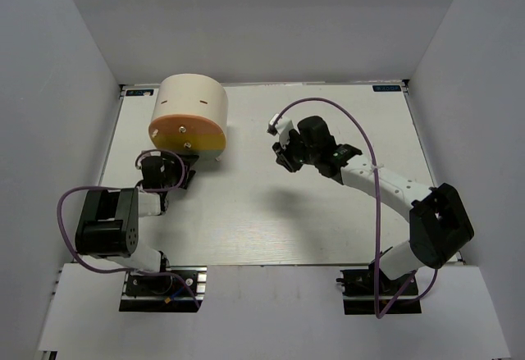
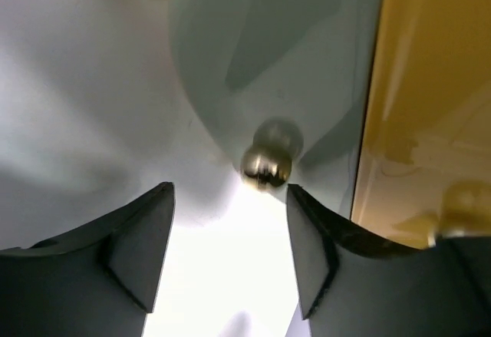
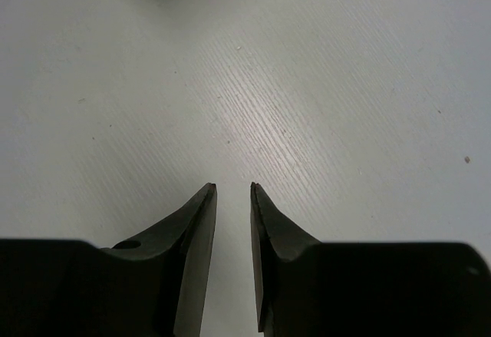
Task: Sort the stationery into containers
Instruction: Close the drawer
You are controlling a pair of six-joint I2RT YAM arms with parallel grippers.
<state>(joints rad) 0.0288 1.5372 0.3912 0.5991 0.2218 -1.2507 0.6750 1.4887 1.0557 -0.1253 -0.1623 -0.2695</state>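
Observation:
The cream-beige cylindrical box (image 1: 193, 97) lies at the back left of the table, its orange round face (image 1: 182, 130) and yellow drawer front (image 1: 205, 140) turned toward the arms. My left gripper (image 1: 174, 166) is open just in front of that face. In the left wrist view a small brass knob (image 2: 266, 164) sits just ahead of the open, empty left gripper (image 2: 230, 187), with the yellow drawer front (image 2: 430, 99) to its right. My right gripper (image 1: 284, 158) hovers over bare table at mid-table; its jaws (image 3: 233, 186) stand narrowly apart and hold nothing. No stationery is in view.
The white table (image 1: 328, 212) is walled by white panels on three sides. A second brass knob (image 2: 460, 203) shows at the right edge of the left wrist view. The right arm's purple cable (image 1: 373, 171) loops above the table.

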